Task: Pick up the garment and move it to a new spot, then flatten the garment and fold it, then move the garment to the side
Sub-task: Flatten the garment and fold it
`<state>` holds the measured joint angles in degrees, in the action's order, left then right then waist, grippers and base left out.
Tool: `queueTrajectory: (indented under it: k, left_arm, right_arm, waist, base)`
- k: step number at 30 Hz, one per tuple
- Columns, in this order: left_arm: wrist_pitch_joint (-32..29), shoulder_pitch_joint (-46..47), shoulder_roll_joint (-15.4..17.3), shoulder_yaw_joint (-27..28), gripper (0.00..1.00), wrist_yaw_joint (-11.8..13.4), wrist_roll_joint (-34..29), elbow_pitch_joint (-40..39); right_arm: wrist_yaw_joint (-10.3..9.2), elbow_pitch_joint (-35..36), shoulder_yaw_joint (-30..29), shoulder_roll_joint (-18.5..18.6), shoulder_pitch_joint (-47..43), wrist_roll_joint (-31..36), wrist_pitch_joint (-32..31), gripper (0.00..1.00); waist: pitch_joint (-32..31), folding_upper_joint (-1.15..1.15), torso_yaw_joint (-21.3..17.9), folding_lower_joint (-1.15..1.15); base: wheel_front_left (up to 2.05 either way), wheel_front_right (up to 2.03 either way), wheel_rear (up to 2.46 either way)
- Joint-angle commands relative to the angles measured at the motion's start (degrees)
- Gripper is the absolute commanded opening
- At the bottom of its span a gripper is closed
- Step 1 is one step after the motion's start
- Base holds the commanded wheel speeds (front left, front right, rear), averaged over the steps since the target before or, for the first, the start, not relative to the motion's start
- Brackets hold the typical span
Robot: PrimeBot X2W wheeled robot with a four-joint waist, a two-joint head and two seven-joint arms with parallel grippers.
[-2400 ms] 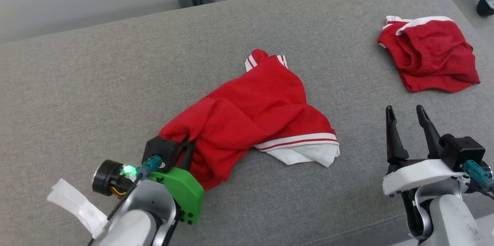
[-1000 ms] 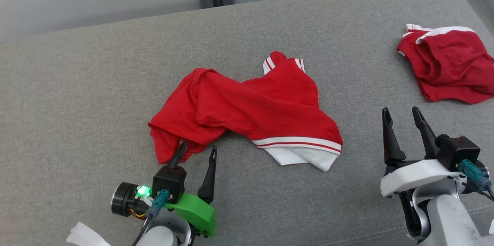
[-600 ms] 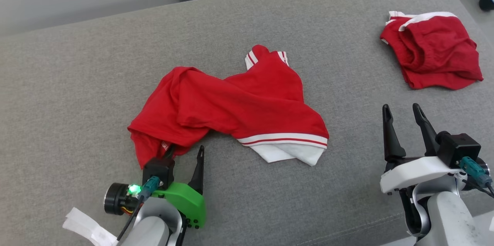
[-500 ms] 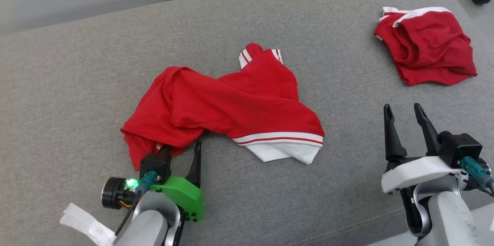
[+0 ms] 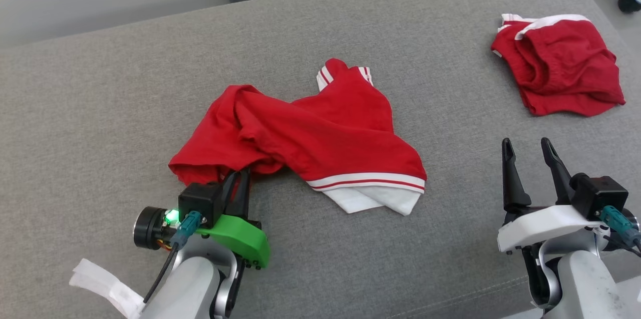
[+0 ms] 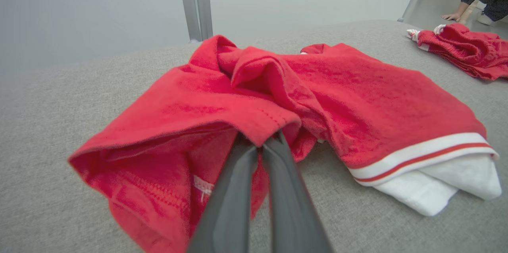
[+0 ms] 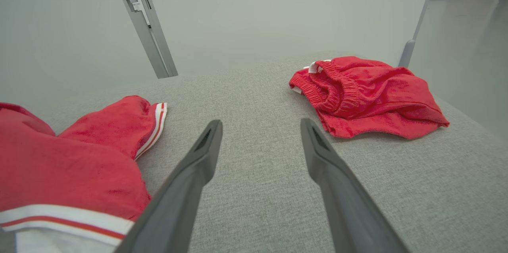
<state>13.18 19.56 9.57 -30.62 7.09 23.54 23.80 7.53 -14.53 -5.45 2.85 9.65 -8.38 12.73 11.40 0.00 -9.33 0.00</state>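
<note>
Red crumpled shirt with white-striped cuffs (image 5: 325,133): you see its hem clamped in the left end effector (image 6: 260,147); the right end effector (image 5: 526,144) stands wide, empty.

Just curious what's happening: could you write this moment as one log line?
left pincer: shut on red garment, near hem | right pincer: open, holding nothing | other red garment: lying far right

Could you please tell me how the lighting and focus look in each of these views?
Head view: even, soft light, only a faint shadow under the garment, all sharp. Left wrist view: the left gripper goes soft toward the bottom edge. Right wrist view: the grey post looks slanted; no glare.
</note>
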Motion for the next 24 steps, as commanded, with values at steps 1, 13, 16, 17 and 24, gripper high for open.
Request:
queueTrajectory:
  k: [1, 13, 16, 17, 24]
  left_arm:
    - [0.2, -0.3, 0.7, 0.0, 0.0, 0.3, -0.8, -1.6]
    - [-6.3, -9.7, 9.4, 1.0, 0.0, 3.7, -0.8, -23.5]
    - [-8.8, -13.9, 12.1, 2.6, 0.0, 4.9, 0.7, -26.3]
    - [-9.1, -14.8, 12.5, 3.0, 0.0, 4.9, 1.6, -26.4]
    - [-8.3, -15.4, 13.5, 6.3, 0.0, 3.9, 5.9, -17.2]
  right_arm:
    - [-0.09, -0.1, 0.0, 0.1, -0.5, 0.0, 0.4, 1.0]
    - [-0.09, -0.3, 0.1, 0.1, -1.8, 0.0, -0.1, 1.0]
    - [-0.09, -0.5, 0.0, 0.1, -2.5, 0.0, 0.0, 1.0]
    - [-0.09, -0.6, 0.0, 0.1, -2.6, 0.0, 0.0, 1.0]
    - [-0.09, -0.6, 0.7, 0.1, -2.5, 0.2, -0.5, 1.0]
  waist:
    - [-1.3, 0.0, 1.7, 0.0]
    - [-3.5, 0.0, 4.3, 0.0]
    - [-3.7, 0.0, 4.4, 0.0]
    - [-3.8, 0.0, 4.4, 0.0]
    - [-3.8, 0.0, 4.0, 0.0]
  base:
    - [0.0, 0.0, 0.0]
    - [0.0, 0.0, 0.0]
    - [0.0, 0.0, 0.0]
    - [0.0, 0.0, 0.0]
    - [0.0, 0.0, 0.0]
